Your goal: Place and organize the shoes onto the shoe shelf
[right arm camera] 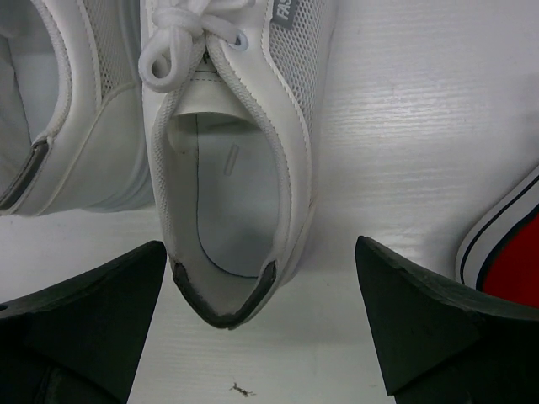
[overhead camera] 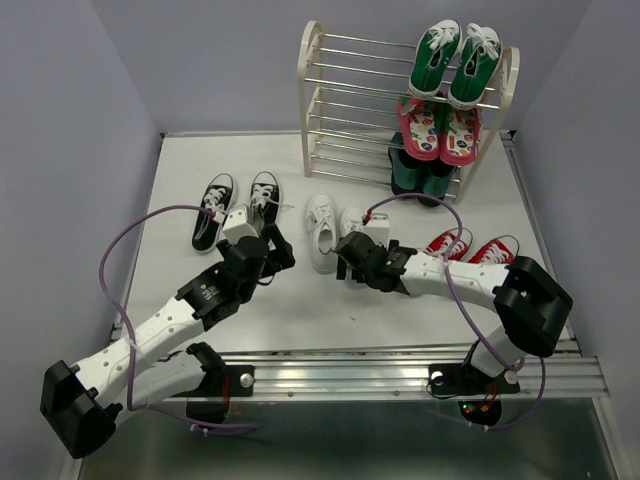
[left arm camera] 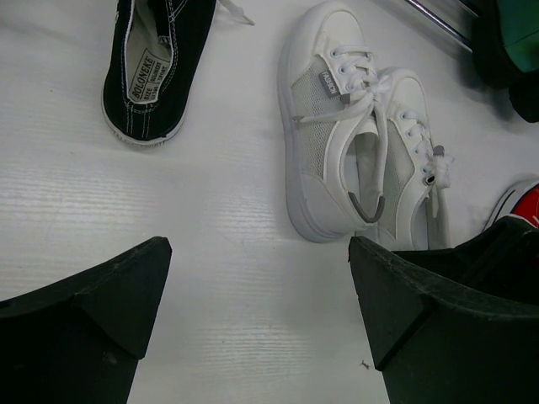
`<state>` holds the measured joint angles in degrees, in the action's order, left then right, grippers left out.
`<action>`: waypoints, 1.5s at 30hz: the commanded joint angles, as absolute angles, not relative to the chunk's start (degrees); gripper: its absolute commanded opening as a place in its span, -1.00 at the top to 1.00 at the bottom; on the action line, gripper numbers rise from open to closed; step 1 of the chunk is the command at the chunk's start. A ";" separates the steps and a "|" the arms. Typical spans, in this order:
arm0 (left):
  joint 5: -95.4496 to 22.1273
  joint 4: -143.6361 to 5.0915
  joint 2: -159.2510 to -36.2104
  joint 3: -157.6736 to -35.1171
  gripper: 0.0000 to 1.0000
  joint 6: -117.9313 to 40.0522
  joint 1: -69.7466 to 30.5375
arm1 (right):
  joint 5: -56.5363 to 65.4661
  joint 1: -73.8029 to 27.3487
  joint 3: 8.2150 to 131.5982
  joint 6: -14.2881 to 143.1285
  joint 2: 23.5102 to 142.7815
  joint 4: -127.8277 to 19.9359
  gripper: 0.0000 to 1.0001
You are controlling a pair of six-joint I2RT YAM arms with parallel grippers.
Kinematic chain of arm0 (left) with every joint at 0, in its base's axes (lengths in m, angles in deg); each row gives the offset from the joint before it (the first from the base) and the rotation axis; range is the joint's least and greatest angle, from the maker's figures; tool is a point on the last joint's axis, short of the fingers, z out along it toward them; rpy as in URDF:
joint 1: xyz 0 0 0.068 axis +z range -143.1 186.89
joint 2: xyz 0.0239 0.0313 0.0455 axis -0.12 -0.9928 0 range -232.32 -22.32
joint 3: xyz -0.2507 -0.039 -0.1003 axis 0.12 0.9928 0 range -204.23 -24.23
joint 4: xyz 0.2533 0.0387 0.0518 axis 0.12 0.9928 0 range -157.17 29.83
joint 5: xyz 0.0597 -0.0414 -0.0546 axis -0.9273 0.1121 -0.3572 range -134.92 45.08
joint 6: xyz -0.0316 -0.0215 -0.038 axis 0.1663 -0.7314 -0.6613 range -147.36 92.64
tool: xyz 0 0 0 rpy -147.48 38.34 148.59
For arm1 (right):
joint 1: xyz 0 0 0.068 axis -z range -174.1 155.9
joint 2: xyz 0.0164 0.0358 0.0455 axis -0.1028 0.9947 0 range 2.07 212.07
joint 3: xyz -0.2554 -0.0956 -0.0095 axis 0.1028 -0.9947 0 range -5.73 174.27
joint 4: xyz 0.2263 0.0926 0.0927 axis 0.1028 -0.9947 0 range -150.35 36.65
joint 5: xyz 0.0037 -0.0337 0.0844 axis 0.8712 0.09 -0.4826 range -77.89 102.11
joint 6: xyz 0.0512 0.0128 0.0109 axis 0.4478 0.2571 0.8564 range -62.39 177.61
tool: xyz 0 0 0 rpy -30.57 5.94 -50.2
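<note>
The white sneakers (overhead camera: 321, 229) lie side by side at mid table. My right gripper (overhead camera: 347, 262) is open just behind the heel of the right-hand white sneaker (right arm camera: 229, 160), its fingers either side of the heel without touching it (right arm camera: 261, 307). My left gripper (overhead camera: 279, 253) is open and empty over bare table (left arm camera: 261, 307), between the black sneakers (overhead camera: 238, 205) and the white pair (left arm camera: 354, 160). One black sneaker (left arm camera: 152, 67) shows at its upper left. The red sneakers (overhead camera: 470, 246) lie at the right. The shoe shelf (overhead camera: 340, 110) stands at the back.
Green sneakers (overhead camera: 455, 62) sit on the shelf's top tier at the right, pink patterned slippers (overhead camera: 440, 130) below them, and dark green items (overhead camera: 420, 175) lower still. The shelf's left half holds nothing. A red sneaker's edge (right arm camera: 505, 261) is close to my right finger.
</note>
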<state>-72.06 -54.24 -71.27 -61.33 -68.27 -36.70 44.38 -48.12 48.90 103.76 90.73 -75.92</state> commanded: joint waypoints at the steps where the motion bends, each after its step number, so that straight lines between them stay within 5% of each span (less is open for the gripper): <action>1: -72.43 -56.36 -70.40 -60.70 -0.98 -66.82 -36.26 | 46.38 -47.80 50.43 105.77 92.50 -71.46 -0.96; 11: -71.38 -57.94 -70.05 -59.65 -0.98 -66.82 -36.17 | 49.28 -47.80 49.03 105.16 90.92 -70.40 -0.14; 15: -71.99 -57.85 -70.22 -59.82 -0.98 -66.82 -36.08 | 49.99 -47.80 48.94 104.19 90.83 -70.40 0.57; 16: -72.08 -57.77 -70.14 -59.91 -0.98 -66.82 -36.08 | 49.99 -47.80 48.77 104.01 90.57 -70.31 0.93; 17: -72.17 -57.68 -70.14 -59.91 -0.98 -66.82 -36.08 | 50.16 -47.80 48.59 103.66 90.31 -70.05 0.98; 31: -75.15 -56.71 -68.99 -58.86 -0.98 -69.89 -35.91 | 60.97 -47.80 39.53 88.65 75.81 -50.98 0.99; 45: -75.51 -57.76 -69.26 -59.03 -0.98 -70.69 -35.82 | 56.76 -43.32 50.25 87.32 86.78 -50.54 0.99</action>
<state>-73.70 -55.77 -69.83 -59.30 -70.30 -36.13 55.13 -44.71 43.85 88.33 85.22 -57.34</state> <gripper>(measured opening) 0.986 0.182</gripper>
